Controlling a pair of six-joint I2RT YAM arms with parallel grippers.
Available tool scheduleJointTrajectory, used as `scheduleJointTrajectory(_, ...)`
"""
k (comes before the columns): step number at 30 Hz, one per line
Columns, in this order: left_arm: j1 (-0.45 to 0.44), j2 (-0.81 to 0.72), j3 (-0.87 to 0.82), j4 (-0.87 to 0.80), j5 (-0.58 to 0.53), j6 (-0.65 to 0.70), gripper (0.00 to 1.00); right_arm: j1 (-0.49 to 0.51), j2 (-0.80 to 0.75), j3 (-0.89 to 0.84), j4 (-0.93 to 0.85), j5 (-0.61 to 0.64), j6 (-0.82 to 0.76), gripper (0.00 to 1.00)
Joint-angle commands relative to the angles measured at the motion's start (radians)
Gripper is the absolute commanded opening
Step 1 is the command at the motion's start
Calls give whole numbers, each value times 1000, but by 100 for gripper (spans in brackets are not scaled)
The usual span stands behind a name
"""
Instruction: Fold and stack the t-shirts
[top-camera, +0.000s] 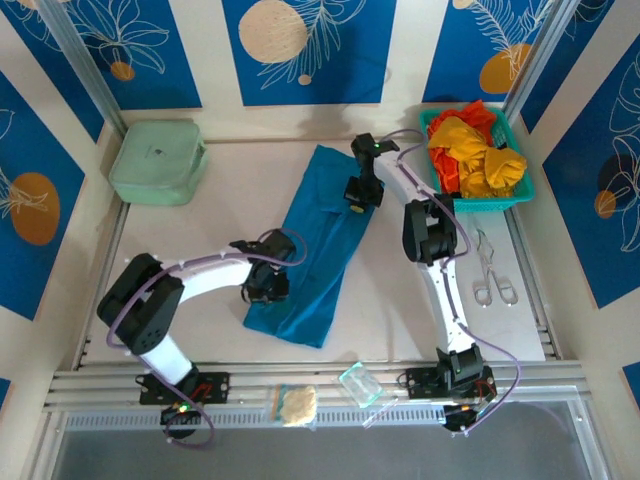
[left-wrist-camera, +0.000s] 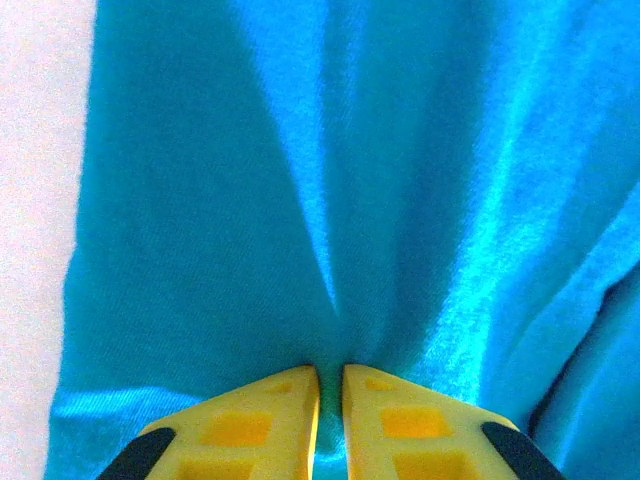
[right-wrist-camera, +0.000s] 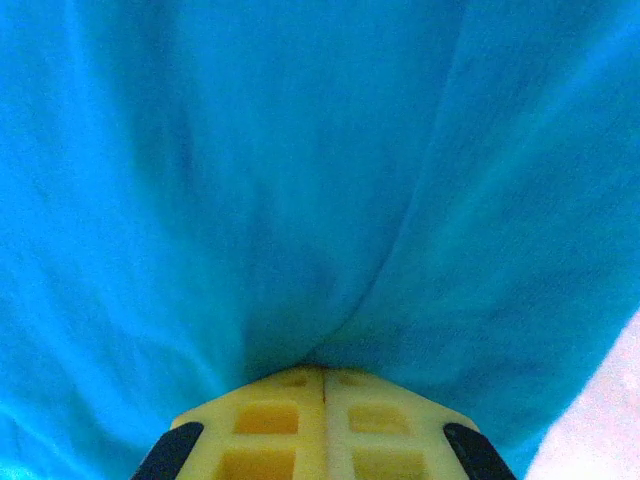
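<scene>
The teal-blue t-shirt (top-camera: 318, 240) lies folded into a long narrow strip, slanting across the middle of the surface (top-camera: 220, 215). The left gripper (top-camera: 268, 285) sits at the shirt's near left edge, its yellow fingers (left-wrist-camera: 260, 425) almost together and pinching a raised ridge of the cloth. The right gripper (top-camera: 360, 192) is at the shirt's far right edge, its fingers (right-wrist-camera: 265, 420) pressed together on a gathered fold of it. Right of the shirt's far end, yellow-orange and red t-shirts (top-camera: 478, 150) lie heaped in a teal basket (top-camera: 485, 205); left of that end stands a pale green case (top-camera: 157, 160)
</scene>
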Motion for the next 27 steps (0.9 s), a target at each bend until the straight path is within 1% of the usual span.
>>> scheduleJointTrajectory(1,-55,15,-78,-22,85,-99,18,-2,108,123,-46,-14,-62,2)
scheduleJointTrajectory(5,-88,10,-98,51,126,-182,18,-2,199,261,-32,-132,-126,2)
scheduleJointTrajectory(8,-96,14,-88,83,128,-215,18,-3,213,275,2,-170,-136,3)
scheduleJointTrajectory(16,-98,62,0,58,79,-199,18,-18,215,276,29,-205,-142,3)
scheduleJointTrajectory(19,-97,55,61,7,31,-160,18,-21,183,287,25,-234,-196,4)
scheduleJointTrajectory(22,-96,25,180,-97,-75,-73,25,-8,64,272,45,-188,-281,13)
scheduleJointTrajectory(25,-97,-16,357,-197,-234,71,37,6,-116,223,84,-122,-380,22)
scheduleJointTrajectory(26,-96,-34,415,-213,-289,132,46,13,-188,200,93,-99,-422,25)
scheduleJointTrajectory(27,-96,-54,469,-223,-353,188,57,20,-263,175,99,-76,-464,27)
